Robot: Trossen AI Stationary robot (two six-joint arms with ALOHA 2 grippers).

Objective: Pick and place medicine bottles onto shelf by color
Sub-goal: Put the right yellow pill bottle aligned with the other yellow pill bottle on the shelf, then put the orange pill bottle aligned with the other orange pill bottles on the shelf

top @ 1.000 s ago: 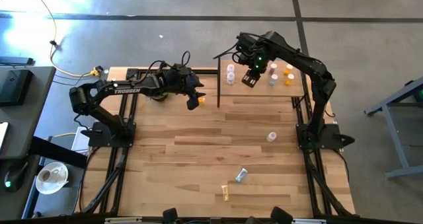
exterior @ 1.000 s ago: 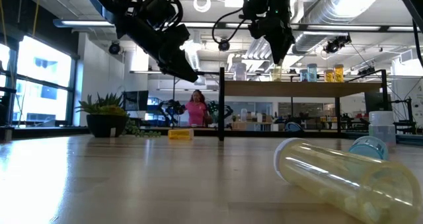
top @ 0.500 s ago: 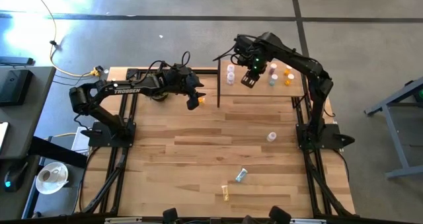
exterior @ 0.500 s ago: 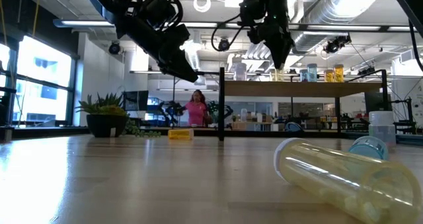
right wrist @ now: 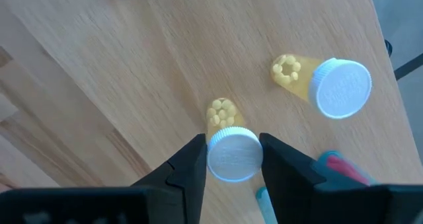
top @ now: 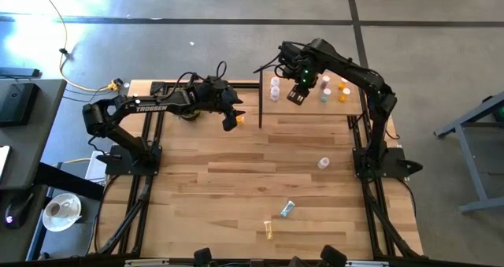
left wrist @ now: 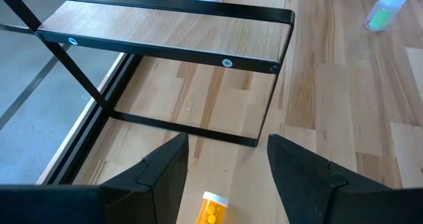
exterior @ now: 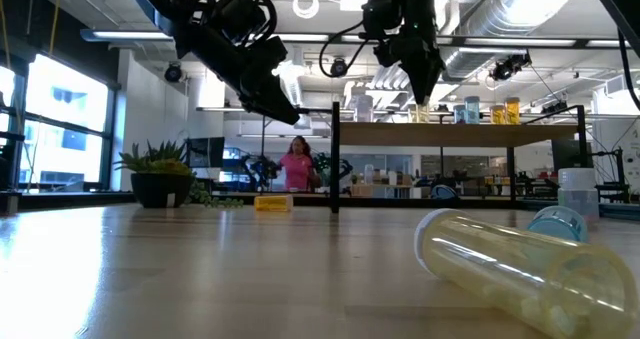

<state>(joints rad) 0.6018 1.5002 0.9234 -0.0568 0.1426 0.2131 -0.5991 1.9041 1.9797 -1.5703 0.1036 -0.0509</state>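
My right gripper hangs over the shelf, and its wrist camera looks straight down on a yellow bottle standing upright between the two fingers; the fingers sit just beside the white cap on both sides, but I cannot tell whether they pinch it or stand a hair clear. A second yellow bottle stands near it on the board, and a blue and red shape at the picture's edge is cut off, so I cannot name it. From above, the right gripper covers part of the shelf, and the bottles there are small but can be told apart by colour. My left gripper hovers over the table just left of the shelf's black frame, fingers spread and holding nothing, with an orange bottle lying below them, half cut off at the picture's edge. On the open tabletop are three more bottles: a pale one, a bluish one and a yellowish one. In the low view a clear bottle lies on its side close to the lens, its end cropped.
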